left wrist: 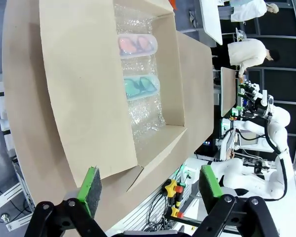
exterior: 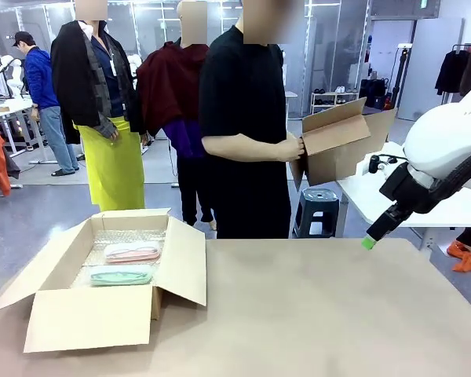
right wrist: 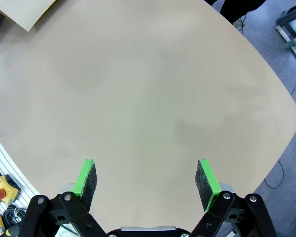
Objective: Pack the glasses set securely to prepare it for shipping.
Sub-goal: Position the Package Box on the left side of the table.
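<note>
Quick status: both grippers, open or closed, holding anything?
Left gripper: open, holding nothing, off to the side of the open cardboard box.
Right gripper: open, holding nothing, over bare table.

Both end effectors agape — seemingly empty.

In the front view the open box's near wall hides the lower edge of the mint case, and the pink case just behind it shows too small to read its contents. The right tool shows one green pad, its fingers' spread unreadable there. The picture's edges cut off the desk.
</note>
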{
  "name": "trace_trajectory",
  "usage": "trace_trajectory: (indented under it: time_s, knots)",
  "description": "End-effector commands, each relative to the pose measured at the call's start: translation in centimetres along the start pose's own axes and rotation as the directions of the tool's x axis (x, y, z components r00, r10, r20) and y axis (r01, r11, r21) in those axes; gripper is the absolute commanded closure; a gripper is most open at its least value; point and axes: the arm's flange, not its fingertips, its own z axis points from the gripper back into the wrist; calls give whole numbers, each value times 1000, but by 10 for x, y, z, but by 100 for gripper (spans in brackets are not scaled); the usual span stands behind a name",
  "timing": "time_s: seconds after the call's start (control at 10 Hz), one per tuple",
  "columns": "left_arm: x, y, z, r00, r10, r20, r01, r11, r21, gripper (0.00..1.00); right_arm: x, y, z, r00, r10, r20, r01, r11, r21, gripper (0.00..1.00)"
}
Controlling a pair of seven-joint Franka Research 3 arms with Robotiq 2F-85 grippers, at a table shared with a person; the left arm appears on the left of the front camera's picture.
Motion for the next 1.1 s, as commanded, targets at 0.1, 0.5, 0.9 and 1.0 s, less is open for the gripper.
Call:
trace_trajectory:
  time_s: [0.1, 0.5, 0.9, 1.0]
  knots:
    - [0, 0, 0, 1000, 0, 0, 0, 1000, 0, 0, 2, 0, 2, 1000, 3, -7, -3, 1000, -6, 0]
    - [7, -229, 6, 765, -641, -67, 634, 730, 256, 0, 2, 0, 2, 1000, 3, -7, -3, 1000, -6, 0]
    - [-42, -339, -79, 286, -888, -361, 936, 178, 304, 0, 2, 0, 2, 1000, 3, -7, -3, 1000, -6, 0]
    - [-53, -340, -95, 210, -905, -371, 946, 92, 310, 0, 2, 0, 2, 1000, 3, -7, -3, 1000, -6, 0]
